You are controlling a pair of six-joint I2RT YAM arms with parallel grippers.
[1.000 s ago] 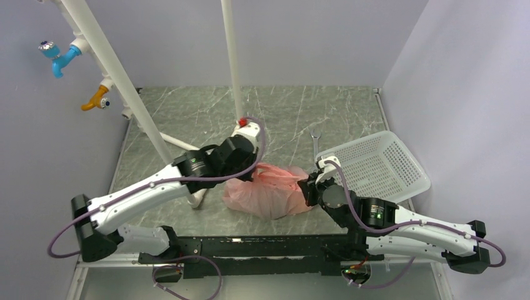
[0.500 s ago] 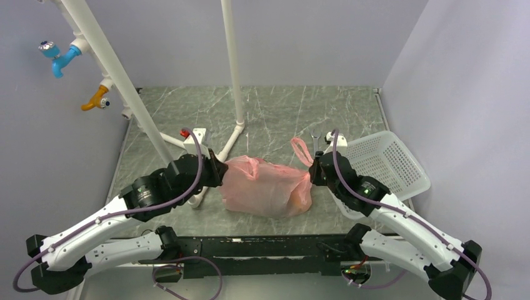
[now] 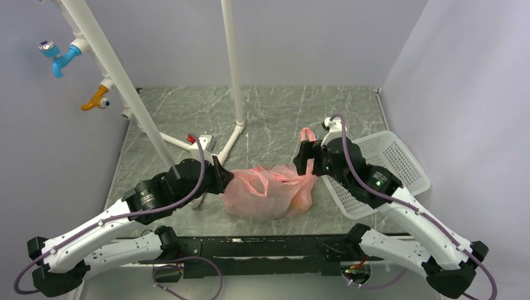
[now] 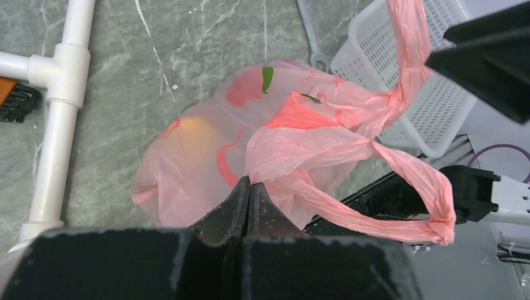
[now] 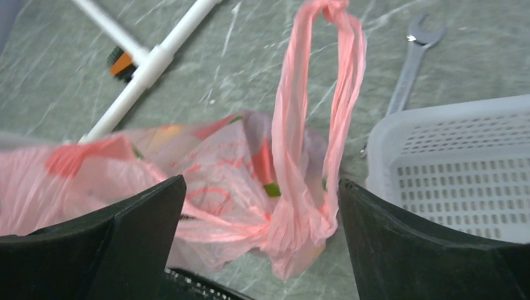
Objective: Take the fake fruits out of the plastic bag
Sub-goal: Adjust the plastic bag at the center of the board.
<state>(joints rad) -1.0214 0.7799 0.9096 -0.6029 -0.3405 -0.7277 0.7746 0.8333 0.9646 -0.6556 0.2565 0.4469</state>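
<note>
Viewing from above: the plastic bag (image 3: 269, 194) lies slumped on the desk (image 3: 281, 112) between both arms.

Left wrist: the left jaws are closed, pinching a fold of thin film at their tips. A yellow fruit (image 4: 197, 134) glows through beyond them. The film is judged soft, light and easily torn.

Right wrist: the right jaws are wide apart, with a loop handle (image 5: 319, 94) standing between them. This is judged the safest hold.

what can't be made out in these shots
- Which fake fruits and how many: in every view, only blurs of colour show through the plastic bag.
- The brush: left wrist view, cut off by the left edge.
- The wrench: left wrist view, cut off by the top edge.
</note>
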